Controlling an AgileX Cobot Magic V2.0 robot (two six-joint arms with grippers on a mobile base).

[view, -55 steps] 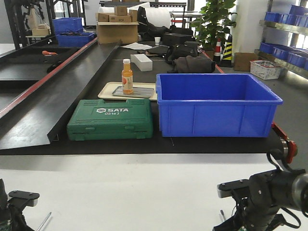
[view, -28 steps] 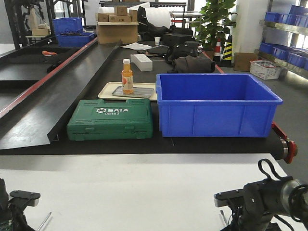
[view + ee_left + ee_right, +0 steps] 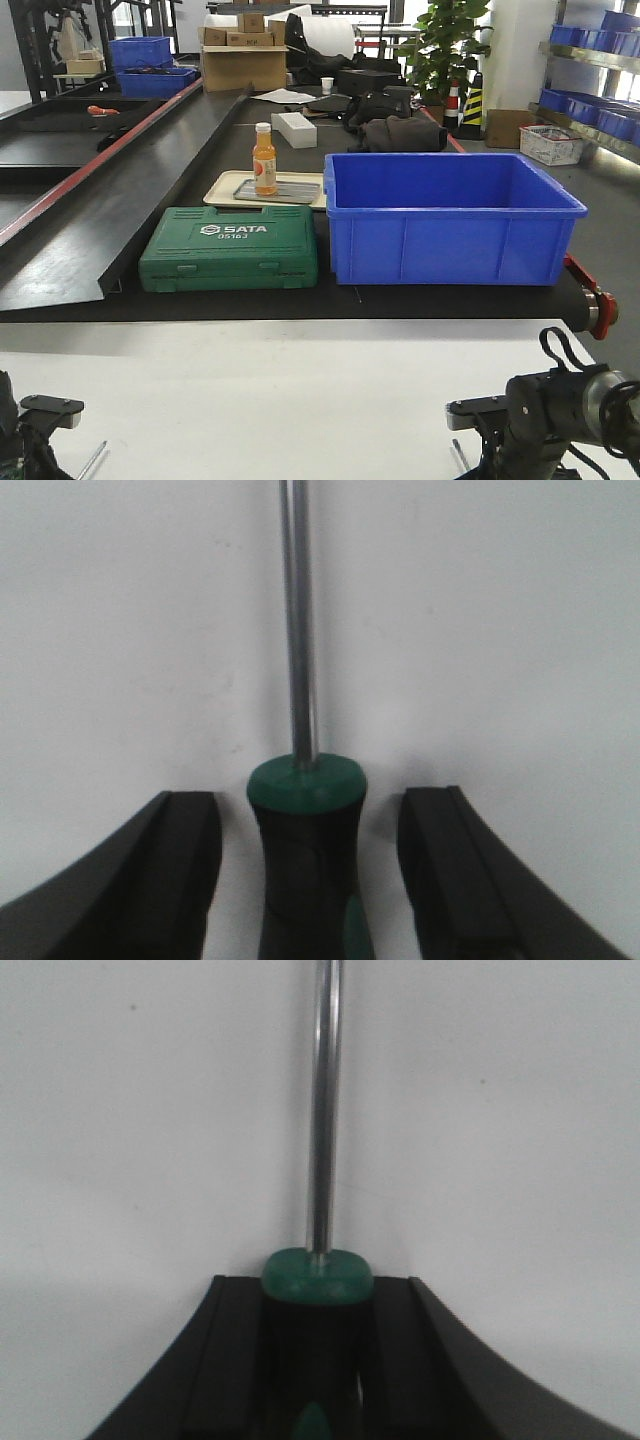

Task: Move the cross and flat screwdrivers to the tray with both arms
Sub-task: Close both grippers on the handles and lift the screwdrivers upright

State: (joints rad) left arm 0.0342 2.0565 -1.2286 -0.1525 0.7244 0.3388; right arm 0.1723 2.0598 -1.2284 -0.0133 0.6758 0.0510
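Black jaws of the right gripper (image 3: 316, 1295) had closed tight on the handle of one screwdriver (image 3: 322, 1110), and over the last second the right arm (image 3: 545, 410) had sunk lower at the bottom right of the front view. The left gripper (image 3: 308, 815) stood partly open, a gap on either side of the other screwdriver (image 3: 305, 880), gripping nothing; the left arm (image 3: 35, 415) had not budged. So, I reckoned, one tool was ready to lift off the white table (image 3: 280, 390) and the other was not.

Up in the middle of the frame, well away, the grey metal tray (image 3: 300, 192) lay on a beige tray (image 3: 222, 188), with an orange bottle (image 3: 264, 160) standing on it. A green SATA case (image 3: 230, 250) and a blue bin (image 3: 450, 220) stood in between.
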